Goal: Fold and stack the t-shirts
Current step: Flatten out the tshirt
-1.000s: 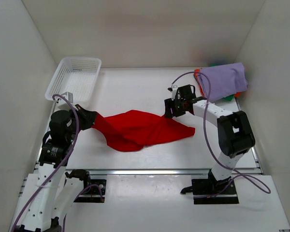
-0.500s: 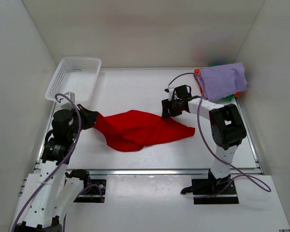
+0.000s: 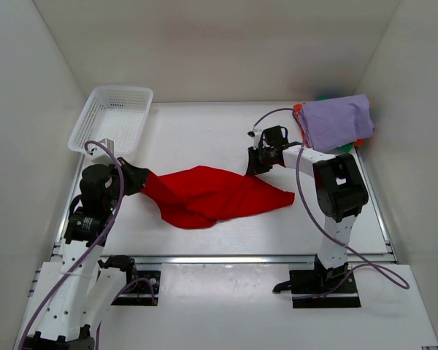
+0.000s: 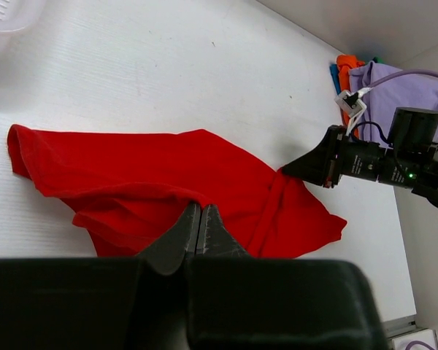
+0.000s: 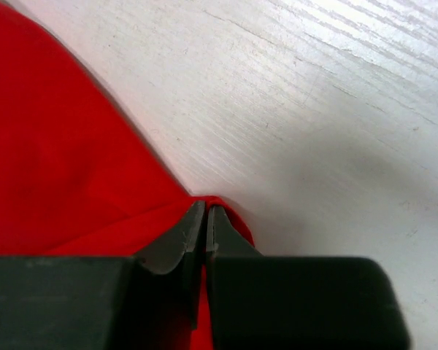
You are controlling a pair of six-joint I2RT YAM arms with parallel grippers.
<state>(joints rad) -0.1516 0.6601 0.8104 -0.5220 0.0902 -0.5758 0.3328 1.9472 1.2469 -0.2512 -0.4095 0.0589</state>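
Note:
A bright red t-shirt (image 3: 212, 195) lies crumpled and stretched across the middle of the table. My left gripper (image 3: 140, 179) is shut on its left end; in the left wrist view the closed tips (image 4: 201, 208) pinch a fold of the red t-shirt (image 4: 153, 168). My right gripper (image 3: 252, 171) is shut on the shirt's upper right edge, and in the right wrist view its tips (image 5: 206, 209) clamp a small hump of the red t-shirt (image 5: 58, 168). At the back right sits a stack of folded t-shirts: lavender (image 3: 338, 120) on top, with orange (image 3: 298, 110) and green (image 3: 346, 148) showing beneath.
A white mesh basket (image 3: 113, 117) stands at the back left, just behind my left arm. White walls close in the table on three sides. The right arm's cable (image 3: 306, 157) loops above the table beside the folded stack.
My right gripper has gone from open to shut, pinching the red shirt's upper right edge. Its arm has swung a little. The left gripper has kept its hold.

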